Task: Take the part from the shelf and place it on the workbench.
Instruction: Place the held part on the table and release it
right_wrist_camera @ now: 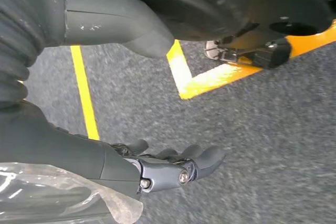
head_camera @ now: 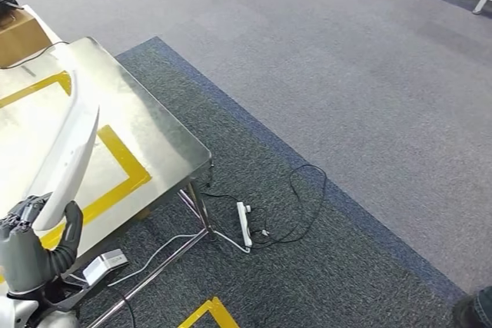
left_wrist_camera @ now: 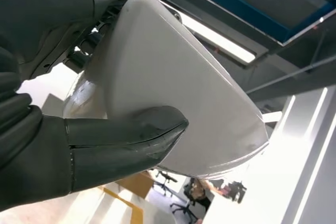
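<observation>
Over the shiny steel workbench [head_camera: 162,144] w/ yellow tape, your left hand [head_camera: 31,247] grips the long white curved plastic part [head_camera: 67,155]; its long axis runs away from you. Right hand [right_wrist_camera: 174,163] hangs empty, fingers apart.

No text, label, brand, number or sign can be read in any view. The yellow tape lines [head_camera: 124,163] on the steel workbench [head_camera: 157,124] carry no lettering, nor does the white part [head_camera: 69,151] lying over that workbench. The cardboard box [head_camera: 20,34] at the workbench's far edge shows no legible print, and the white power strip [head_camera: 244,223] on the carpet just beyond the workbench's corner leg is too small to show any marking.
</observation>
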